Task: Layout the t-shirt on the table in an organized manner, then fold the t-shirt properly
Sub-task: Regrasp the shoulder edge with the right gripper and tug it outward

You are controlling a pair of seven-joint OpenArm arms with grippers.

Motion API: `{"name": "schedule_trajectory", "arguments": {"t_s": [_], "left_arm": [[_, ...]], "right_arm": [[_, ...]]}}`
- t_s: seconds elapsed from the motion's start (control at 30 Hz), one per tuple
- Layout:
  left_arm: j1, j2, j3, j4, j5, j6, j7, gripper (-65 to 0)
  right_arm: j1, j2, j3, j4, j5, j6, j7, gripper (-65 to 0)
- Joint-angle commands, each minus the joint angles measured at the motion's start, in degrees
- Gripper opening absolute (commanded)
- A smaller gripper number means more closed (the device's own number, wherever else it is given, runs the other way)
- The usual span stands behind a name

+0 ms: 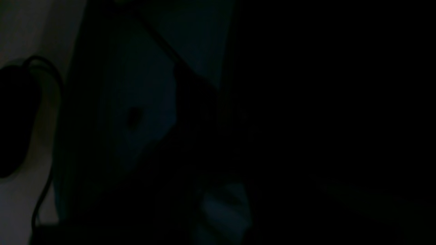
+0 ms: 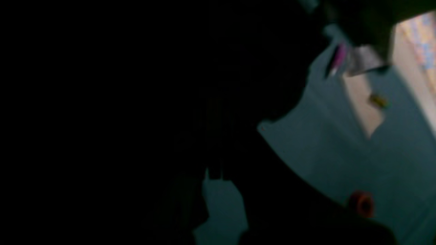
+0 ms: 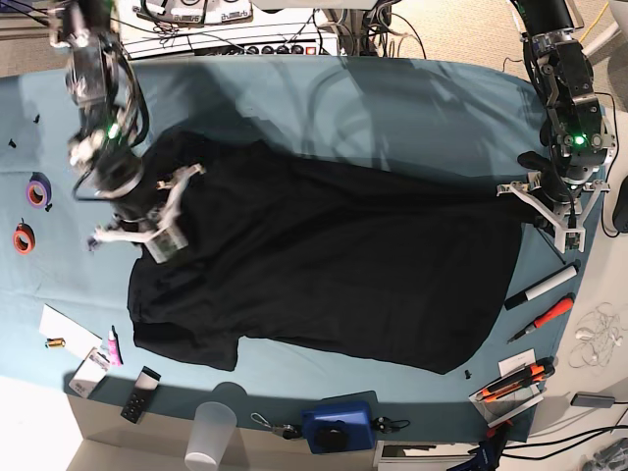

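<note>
The black t-shirt (image 3: pixel 324 265) lies spread across the teal table (image 3: pixel 392 108), with no print showing. My right gripper (image 3: pixel 162 231) is raised over the shirt's left part and is shut on the fabric there. My left gripper (image 3: pixel 525 196) is shut at the shirt's right edge, where the cloth is drawn to a point. In the right wrist view, dark t-shirt cloth (image 2: pixel 136 119) fills most of the frame over the teal table (image 2: pixel 323 143). The left wrist view is nearly black, showing only dim table cloth (image 1: pixel 136 102) beside the t-shirt (image 1: pixel 306 119).
A purple tape roll (image 3: pixel 37 189) and an orange tape roll (image 3: pixel 24 237) lie at the left edge. Two markers (image 3: pixel 540 287) and a box cutter (image 3: pixel 510 385) lie at the right. A plastic cup (image 3: pixel 211 432) and a blue device (image 3: pixel 339 427) stand along the front edge.
</note>
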State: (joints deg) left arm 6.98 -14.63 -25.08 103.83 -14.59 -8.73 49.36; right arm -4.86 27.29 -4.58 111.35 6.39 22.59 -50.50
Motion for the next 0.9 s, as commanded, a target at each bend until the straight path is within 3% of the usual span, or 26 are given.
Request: {"name": "schedule_trajectory", "arguments": {"t_s": [0.0, 0.07, 0.17, 0.37, 0.53, 0.63, 0.67, 0.77, 0.87], "left_arm": [[-0.6, -0.8, -0.2, 0.9, 0.0, 0.3, -1.3, -65.0], [-0.6, -0.8, -0.2, 0.9, 0.0, 0.3, -1.4, -65.0], [-0.6, -0.8, -0.2, 0.9, 0.0, 0.3, -1.3, -65.0], [-0.6, -0.8, -0.2, 0.9, 0.0, 0.1, -1.4, -65.0], [-0.6, -0.7, -0.2, 0.9, 0.0, -0.2, -1.4, -65.0], [-0.6, -0.7, -0.2, 0.9, -0.5, -0.2, -1.3, -65.0], [-0.6, -0.7, -0.2, 0.9, -0.8, -0.2, -1.3, -65.0], [-0.6, -0.7, -0.2, 0.9, -2.2, -0.2, -1.4, -65.0], [-0.6, -0.7, -0.2, 0.9, -2.8, -0.2, -1.3, -65.0]], "right_arm": [[1.1, 0.6, 0.9, 0.5, 0.3, -0.2, 1.4, -65.0], [1.0, 0.7, 1.0, 0.9, 0.7, -0.3, -0.3, -65.0], [0.2, 0.7, 1.3, 2.5, 6.1, -0.1, -5.5, -65.0], [-9.4, -1.1, 9.1, 5.7, 16.7, 5.1, -6.3, -65.0], [-15.6, -5.6, 21.9, 7.5, 28.4, 11.4, -6.2, -65.0], [-16.5, -6.3, 25.3, 7.5, 30.0, 17.3, -7.0, -65.0], [-16.9, -6.4, 25.4, 7.5, 29.6, 17.4, -7.0, -65.0], [-18.7, -6.4, 24.3, 7.5, 28.5, 17.4, -6.7, -49.3], [-20.2, -6.3, 21.3, 7.5, 26.3, 17.4, -6.5, -46.0]]}}
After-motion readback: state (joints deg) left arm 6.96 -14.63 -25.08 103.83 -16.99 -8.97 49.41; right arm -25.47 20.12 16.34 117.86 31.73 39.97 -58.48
